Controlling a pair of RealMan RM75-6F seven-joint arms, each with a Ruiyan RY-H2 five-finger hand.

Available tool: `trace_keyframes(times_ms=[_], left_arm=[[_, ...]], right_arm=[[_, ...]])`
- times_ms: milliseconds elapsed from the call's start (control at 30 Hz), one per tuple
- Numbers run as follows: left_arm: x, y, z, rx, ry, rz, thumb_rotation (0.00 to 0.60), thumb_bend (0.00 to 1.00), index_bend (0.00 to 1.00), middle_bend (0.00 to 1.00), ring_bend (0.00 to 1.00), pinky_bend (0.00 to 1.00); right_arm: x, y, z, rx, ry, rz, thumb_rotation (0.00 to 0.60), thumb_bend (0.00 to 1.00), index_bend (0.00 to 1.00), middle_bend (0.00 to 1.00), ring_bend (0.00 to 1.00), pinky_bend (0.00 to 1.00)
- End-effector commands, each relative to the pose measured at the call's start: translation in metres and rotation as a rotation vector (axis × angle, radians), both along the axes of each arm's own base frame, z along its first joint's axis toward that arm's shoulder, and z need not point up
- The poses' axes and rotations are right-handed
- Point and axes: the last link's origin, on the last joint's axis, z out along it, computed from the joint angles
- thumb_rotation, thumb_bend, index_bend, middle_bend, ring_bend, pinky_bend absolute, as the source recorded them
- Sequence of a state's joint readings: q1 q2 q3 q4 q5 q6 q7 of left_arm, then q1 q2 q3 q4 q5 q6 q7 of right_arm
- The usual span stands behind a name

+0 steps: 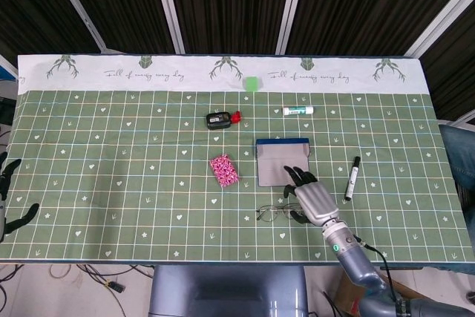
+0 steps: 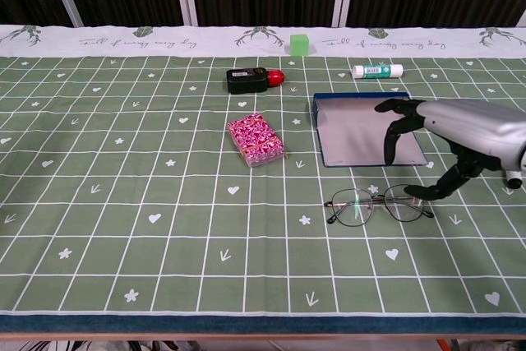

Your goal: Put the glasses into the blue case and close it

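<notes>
Green checked tablecloth (image 1: 111, 154), right hand (image 1: 312, 197) spread above glasses (image 2: 366, 205), blue case (image 1: 278, 162) open

Right hand (image 1: 312, 197) sits low and right of centre in the head view, silver back facing up, dark fingers (image 1: 297, 177) fanned apart and aimed toward the top of the frame. Its forearm slants off to the lower right corner. From the chest view it enters from the right edge, fingers drooping, thumb hanging lower, nothing held. Left hand (image 1: 7, 197) only peeks in at the far left edge, fingers spread, empty too.
</notes>
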State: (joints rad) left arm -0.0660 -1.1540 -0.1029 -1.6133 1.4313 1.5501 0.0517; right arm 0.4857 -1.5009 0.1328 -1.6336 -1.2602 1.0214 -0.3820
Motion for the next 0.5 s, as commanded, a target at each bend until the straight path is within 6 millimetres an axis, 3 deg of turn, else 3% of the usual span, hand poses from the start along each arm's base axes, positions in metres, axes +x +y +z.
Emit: trace_keyframes(times_ms=[33, 500], left_arm=[[0.000, 0.000, 0.000, 0.002, -0.002, 0.002, 0.600, 0.21, 0.11, 0.00, 0.00, 0.00], [0.000, 0.000, 0.000, 0.003, -0.005, 0.005, 0.600, 0.21, 0.11, 0.00, 0.00, 0.00]], right_arm=[[0.004, 0.001, -0.003, -0.004, -0.007, -0.008, 0.600, 0.31, 0.46, 0.00, 0.04, 0.15], [0.011, 0.002, -0.021, -0.003, 0.010, -0.016, 0.600, 0.33, 0.48, 0.00, 0.04, 0.15]])
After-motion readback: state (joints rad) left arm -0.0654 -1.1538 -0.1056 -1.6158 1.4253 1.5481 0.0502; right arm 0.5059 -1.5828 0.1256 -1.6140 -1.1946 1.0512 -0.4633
